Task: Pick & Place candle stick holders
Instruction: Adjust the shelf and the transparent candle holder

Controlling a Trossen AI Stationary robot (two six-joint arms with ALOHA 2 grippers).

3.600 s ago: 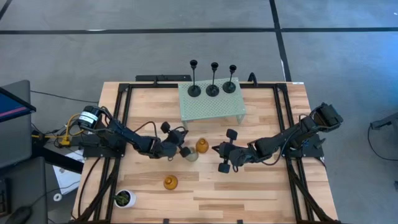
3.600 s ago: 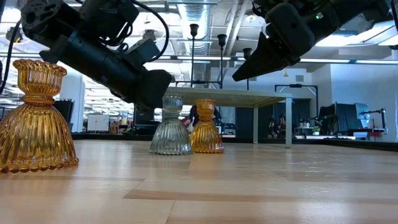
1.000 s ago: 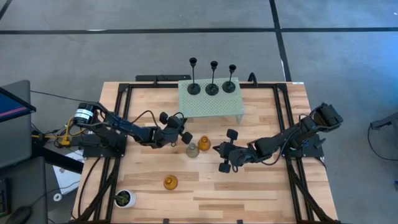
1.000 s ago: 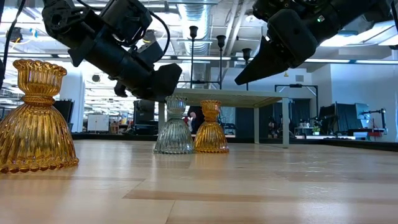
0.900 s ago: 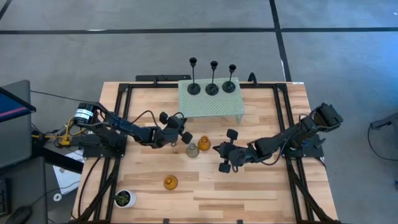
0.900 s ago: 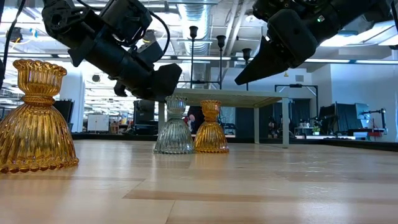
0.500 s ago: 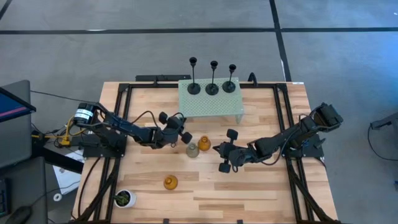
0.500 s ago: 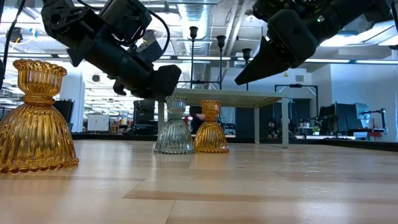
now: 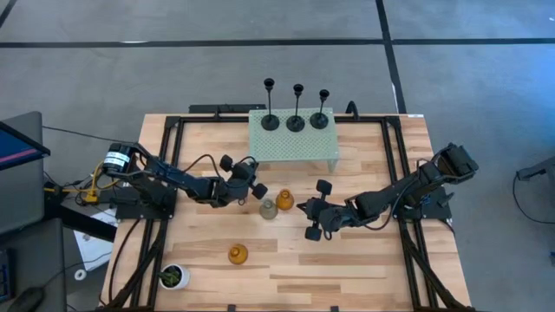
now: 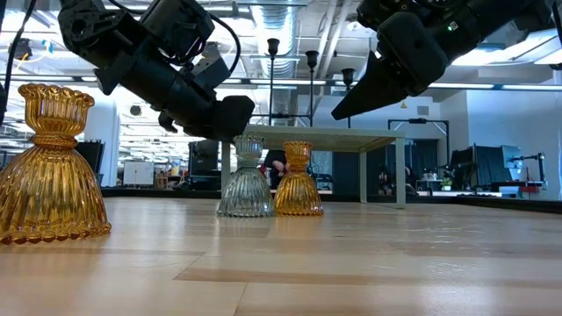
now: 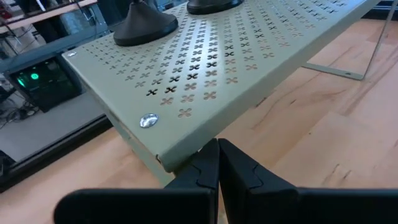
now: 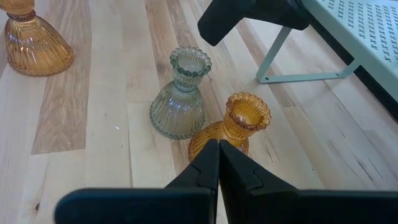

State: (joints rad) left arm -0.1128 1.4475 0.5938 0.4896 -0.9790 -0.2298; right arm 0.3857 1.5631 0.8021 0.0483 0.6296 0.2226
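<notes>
I have the left hand (image 9: 239,177) hovering just left of the grey holder (image 9: 268,209), fingers pressed together on nothing; its wrist view looks at the near corner of the green stand (image 9: 295,141). That grey holder stands upright on the surface (image 9: 364,260) touching or nearly touching an amber holder (image 9: 284,202) on its right, which I judge makes a clean side grip on either awkward. The right hand (image 9: 314,211) waits to the right of that pair, also closed and empty, pointed at them in its wrist view. A second amber holder (image 9: 237,254) stands alone nearer the front edge, well apart, an easier first pick in my judgement. Three black holders (image 9: 296,120) stand in a row on the stand's far part, leaving its near part bare, presumably the place for the short ones. A small potted plant (image 9: 173,276) sits at the near left corner, out of the way. Main obstruction: the stand's edge and legs close beside the left hand.
</notes>
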